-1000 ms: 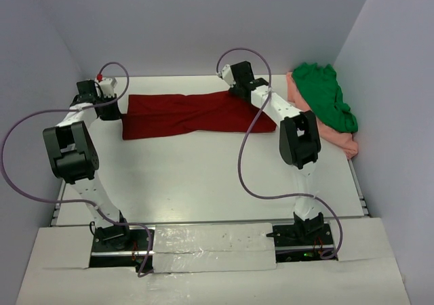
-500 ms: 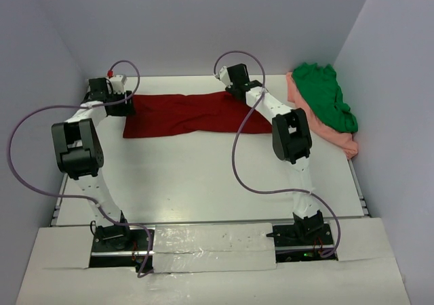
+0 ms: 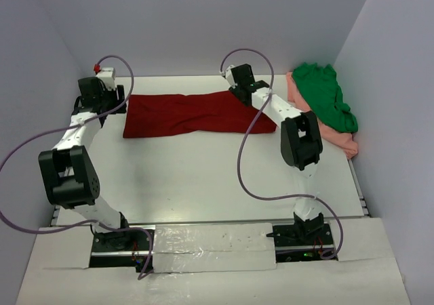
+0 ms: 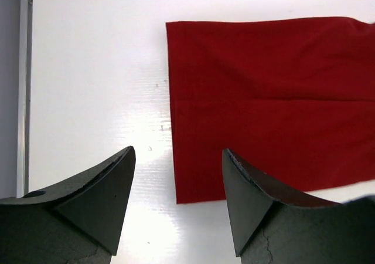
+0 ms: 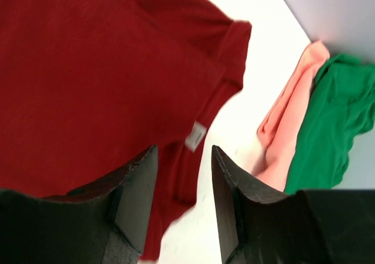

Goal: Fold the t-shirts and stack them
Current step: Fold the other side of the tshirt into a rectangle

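Below left end effector [image 4: 177, 150], jaws apart, empty: dark red t-shirt [image 3: 183, 114] edge; right end effector [image 5: 184, 148] likewise.

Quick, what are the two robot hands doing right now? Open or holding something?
Left gripper: open, holding nothing, over the edge of the dark red t-shirt.
Right gripper: open, holding nothing.

Dark red t-shirt [image 3: 193, 114]: plain, with a pale neck label [image 5: 195, 136]. Green t-shirt [image 3: 325, 91]: bright, plain. Salmon pink t-shirt [image 3: 342, 141]: plain. Table [image 3: 203, 176]: white. Cables [image 3: 239, 163]: purple.
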`<move>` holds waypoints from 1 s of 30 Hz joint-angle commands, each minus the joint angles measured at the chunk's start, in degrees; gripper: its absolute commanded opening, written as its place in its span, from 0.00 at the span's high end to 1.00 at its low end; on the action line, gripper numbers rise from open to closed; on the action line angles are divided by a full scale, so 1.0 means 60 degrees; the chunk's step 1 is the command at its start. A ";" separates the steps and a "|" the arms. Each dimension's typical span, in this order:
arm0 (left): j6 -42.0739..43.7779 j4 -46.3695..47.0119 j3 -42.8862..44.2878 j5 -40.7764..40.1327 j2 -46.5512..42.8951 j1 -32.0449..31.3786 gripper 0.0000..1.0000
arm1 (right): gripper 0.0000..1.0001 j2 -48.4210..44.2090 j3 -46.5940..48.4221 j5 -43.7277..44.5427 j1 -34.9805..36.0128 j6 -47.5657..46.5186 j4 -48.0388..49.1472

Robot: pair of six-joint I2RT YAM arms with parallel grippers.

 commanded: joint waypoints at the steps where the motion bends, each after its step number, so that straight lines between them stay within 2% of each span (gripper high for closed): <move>1: 0.0163 -0.1435 0.0182 0.0611 -0.0320 -0.0021 0.30 | 0.52 -0.1249 0.0006 -0.0560 0.0128 0.1214 -0.1560; 3: 0.0309 -0.1539 -0.0169 0.0700 -0.0510 -0.0021 0.30 | 0.58 -0.1468 -0.0227 -0.0868 0.0128 0.1639 -0.1857; 5: 0.0398 -0.1612 -0.0331 0.0744 -0.0554 -0.0021 0.30 | 0.58 -0.1572 -0.0418 -0.1204 0.0128 0.1888 -0.2311; 10: 0.0573 -0.2081 -0.0303 0.1373 -0.0277 -0.0035 0.31 | 0.56 -0.1310 -0.0302 -0.2097 0.0113 0.2255 -0.3700; 15: 0.0632 -0.2199 -0.0346 0.1696 0.0075 -0.0035 0.31 | 0.54 -0.1031 -0.0404 -0.2802 0.0084 0.2372 -0.4333; 30: 0.0369 -0.1261 -0.0596 0.1828 0.0529 -0.0138 0.32 | 0.60 -0.1016 -0.1385 -0.3857 -0.0150 0.2139 -0.3573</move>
